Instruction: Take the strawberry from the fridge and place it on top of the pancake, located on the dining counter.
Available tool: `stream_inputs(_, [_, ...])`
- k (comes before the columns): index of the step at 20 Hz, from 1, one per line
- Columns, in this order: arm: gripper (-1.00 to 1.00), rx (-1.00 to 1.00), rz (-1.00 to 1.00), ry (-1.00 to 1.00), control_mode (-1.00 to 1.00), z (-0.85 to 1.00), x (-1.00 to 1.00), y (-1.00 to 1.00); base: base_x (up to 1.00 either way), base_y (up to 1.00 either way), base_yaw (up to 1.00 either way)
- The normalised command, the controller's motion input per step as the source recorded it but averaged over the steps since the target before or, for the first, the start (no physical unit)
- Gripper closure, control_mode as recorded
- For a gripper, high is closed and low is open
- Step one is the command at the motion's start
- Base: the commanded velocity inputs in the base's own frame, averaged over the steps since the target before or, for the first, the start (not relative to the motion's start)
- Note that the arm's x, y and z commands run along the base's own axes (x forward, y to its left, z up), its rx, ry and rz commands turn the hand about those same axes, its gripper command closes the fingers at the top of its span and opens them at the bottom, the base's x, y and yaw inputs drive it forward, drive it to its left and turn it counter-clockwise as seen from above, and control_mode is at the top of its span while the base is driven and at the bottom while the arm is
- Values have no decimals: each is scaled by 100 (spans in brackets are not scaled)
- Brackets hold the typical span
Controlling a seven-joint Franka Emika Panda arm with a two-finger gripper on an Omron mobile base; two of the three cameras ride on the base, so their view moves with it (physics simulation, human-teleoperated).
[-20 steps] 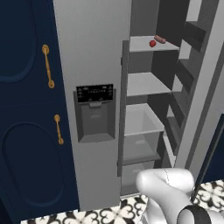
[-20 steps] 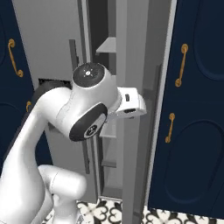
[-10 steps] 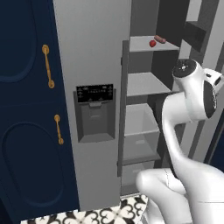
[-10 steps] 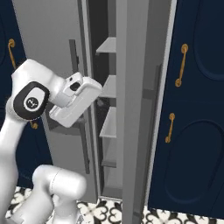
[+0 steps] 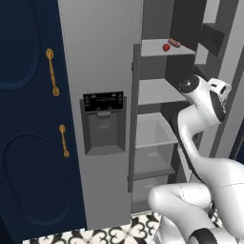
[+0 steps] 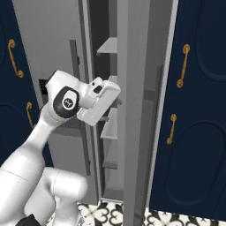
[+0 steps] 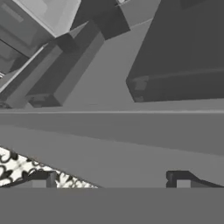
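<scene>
A: What stands on the left?

B: A navy cabinet [image 5: 28, 143] with two gold handles [image 5: 51, 71], just beside the fridge [image 5: 100, 71]. The fridge's black-panelled dispenser recess [image 5: 103, 123] sits in its closed left door.

A: And the right half?

B: Open. The strawberry [image 5: 166, 47] lies on the top shelf [image 5: 159, 47], with a reddish-brown sausage-like item [image 5: 175, 43] just to its right and farther back. Below are another shelf and a pale drawer [image 5: 152, 138].

A: The arm?

B: The white arm [image 5: 200, 124] rises from the lower right, its wrist near the open compartment, below the strawberry.
</scene>
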Motion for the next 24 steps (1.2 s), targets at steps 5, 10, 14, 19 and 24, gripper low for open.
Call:
stream_inputs(5, [-100,-4,0,1,-100,-20,28,-36,0,0,0])
stream_inputs(10, [-100,-2,0,0,-100,-17,8,-62,0,0,0])
stream_inputs(14, [-100,0,0,0,-100,-2,3,-84,0,0,0])
stream_inputs(19, [-100,0,0,0,-100,0,-1,-77,0,0,0])
stream_inputs(24, [-100,0,0,-4,-100,0,-22,-2,0,0,0])
